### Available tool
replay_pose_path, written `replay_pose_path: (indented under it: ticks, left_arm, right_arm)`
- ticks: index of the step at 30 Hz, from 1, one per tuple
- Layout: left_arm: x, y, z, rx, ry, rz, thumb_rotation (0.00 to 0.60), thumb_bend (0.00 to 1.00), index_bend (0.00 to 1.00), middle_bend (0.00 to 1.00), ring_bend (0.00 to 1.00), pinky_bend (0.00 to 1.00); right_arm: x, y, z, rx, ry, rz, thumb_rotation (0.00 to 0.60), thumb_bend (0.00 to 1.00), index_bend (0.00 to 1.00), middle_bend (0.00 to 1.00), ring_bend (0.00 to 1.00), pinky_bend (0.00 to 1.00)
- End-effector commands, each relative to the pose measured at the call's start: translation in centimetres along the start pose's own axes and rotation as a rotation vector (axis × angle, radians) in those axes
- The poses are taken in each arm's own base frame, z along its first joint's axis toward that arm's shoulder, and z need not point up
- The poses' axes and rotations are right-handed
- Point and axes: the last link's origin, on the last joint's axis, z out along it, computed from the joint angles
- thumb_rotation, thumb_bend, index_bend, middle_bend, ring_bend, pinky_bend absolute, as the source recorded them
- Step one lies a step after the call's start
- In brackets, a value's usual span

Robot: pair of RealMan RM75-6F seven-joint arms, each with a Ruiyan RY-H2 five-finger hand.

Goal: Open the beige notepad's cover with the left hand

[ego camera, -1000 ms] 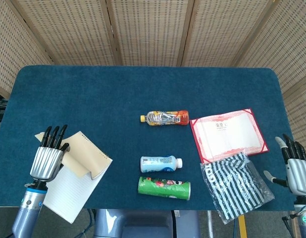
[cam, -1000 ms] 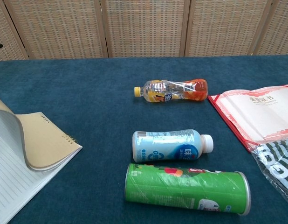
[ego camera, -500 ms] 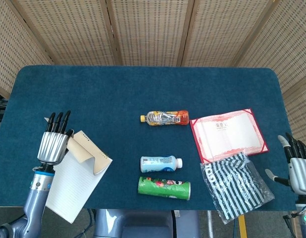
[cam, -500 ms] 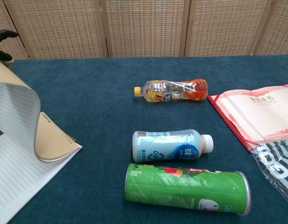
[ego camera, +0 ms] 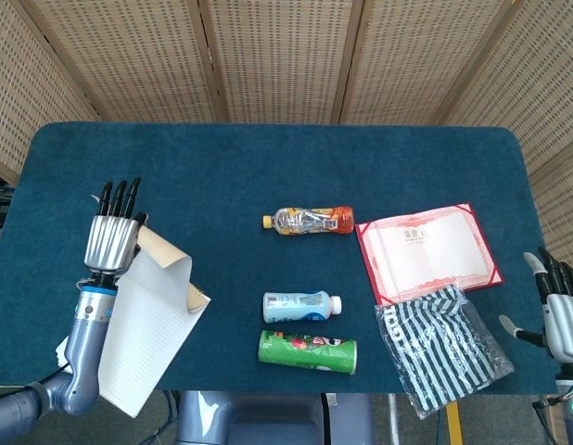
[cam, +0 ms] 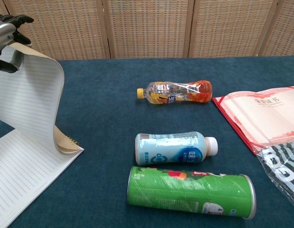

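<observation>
Left hand (ego camera: 112, 239) pinches beige spiral notepad's (ego camera: 147, 324) lifted cover (cam: 30, 102); bare blue tablecloth (ego camera: 222, 176) at 12 o'clock. Right hand (ego camera: 561, 311) spread.

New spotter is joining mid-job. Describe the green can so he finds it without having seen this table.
Start at the blue table and go to its near edge, around the middle. Two containers lie on their sides there, one behind the other; the green can is the nearer, in front of the white-capped blue bottle. It is the only green cylinder, with a silver rim.
</observation>
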Motion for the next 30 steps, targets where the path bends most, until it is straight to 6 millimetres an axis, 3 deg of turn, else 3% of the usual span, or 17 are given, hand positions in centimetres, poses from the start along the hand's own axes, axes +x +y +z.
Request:
replay_pose_path:
  ticks: [1,15,30]
  left_arm:
    - [0.1,0.1,0.7,0.004,0.003,0.011,0.6,0.71,0.79,0.0,0.0,0.0]
    - [-0.1,0.3,4.1,0.037,0.008,0.034,0.6,0.69,0.79,0.0,0.0,0.0]
    - [-0.5,2.6,9.2,-0.01,0.065,0.023,0.6,0.67,0.79,0.0,0.0,0.0]
  right_arm:
    - [-0.1,0.0,0.0,-0.002,-0.002,0.003,0.6,0.21,0.03,0.0,0.0,0.0]
    - [-0.1,0.3,0.1,-0.013,-0.008,0.007,0.6,0.21,0.03,0.0,0.0,0.0]
    - [-0.7,1.3,1.0,-0.058,-0.033,0.005,0.6,0.21,0.03,0.0,0.0,0.0]
